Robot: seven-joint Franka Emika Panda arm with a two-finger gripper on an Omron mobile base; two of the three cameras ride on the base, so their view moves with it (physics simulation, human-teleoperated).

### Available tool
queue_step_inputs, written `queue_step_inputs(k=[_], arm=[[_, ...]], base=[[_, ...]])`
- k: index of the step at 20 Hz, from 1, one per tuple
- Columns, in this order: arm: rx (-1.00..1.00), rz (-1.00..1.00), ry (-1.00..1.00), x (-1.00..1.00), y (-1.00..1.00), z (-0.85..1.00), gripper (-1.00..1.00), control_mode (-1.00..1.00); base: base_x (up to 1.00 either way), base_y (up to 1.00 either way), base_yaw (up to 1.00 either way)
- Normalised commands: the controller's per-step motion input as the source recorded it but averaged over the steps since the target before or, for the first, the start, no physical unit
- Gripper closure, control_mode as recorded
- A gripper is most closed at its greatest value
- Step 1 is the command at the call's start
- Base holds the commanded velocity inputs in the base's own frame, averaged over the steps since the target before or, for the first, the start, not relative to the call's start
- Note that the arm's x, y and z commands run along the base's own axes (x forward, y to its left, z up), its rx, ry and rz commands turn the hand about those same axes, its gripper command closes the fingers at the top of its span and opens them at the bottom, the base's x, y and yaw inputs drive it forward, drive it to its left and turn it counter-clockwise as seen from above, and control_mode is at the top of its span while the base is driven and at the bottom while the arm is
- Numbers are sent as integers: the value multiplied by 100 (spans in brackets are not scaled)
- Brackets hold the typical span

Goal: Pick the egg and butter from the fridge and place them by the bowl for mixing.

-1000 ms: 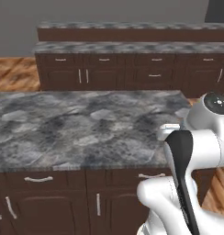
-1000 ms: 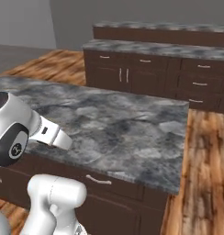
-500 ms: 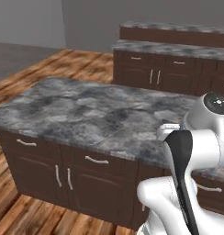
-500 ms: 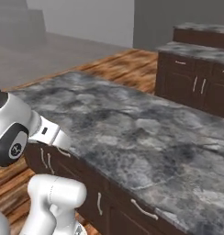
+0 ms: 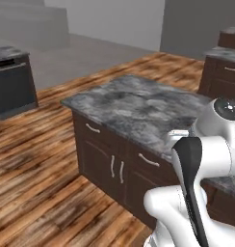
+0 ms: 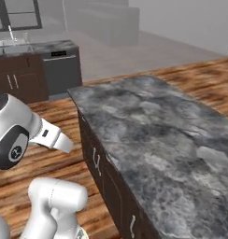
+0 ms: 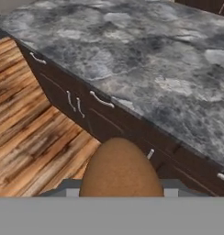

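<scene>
**Carrying the egg past the counter**

Gripping a brown egg, the tool hangs over the wooden floor beside the counter. A jolt while driving could shake it loose; bowl unseen, so placement remains uncertain.

one brown egg, one grey stone-topped island, one dark dishwasher.

Brown egg in smooth, plain tone. Island countertop mottled grey marble; cabinets below it dark brown with pale handles. Floor around island warm streaked wood planks. Dishwasher beyond island dark grey.
</scene>
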Motion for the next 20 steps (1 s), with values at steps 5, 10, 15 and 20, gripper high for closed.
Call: queue_step_inputs(k=[5,10,15,20], arm=[[0,0,0,0,0,0,100,100],[0,0,0,0,0,0,100,100],[0,0,0,0,0,0,100,100],[0,0,0,0,0,0,100,100]], base=[[28,14,72],[31,1,69],[44,0,60],[45,-24,38]])
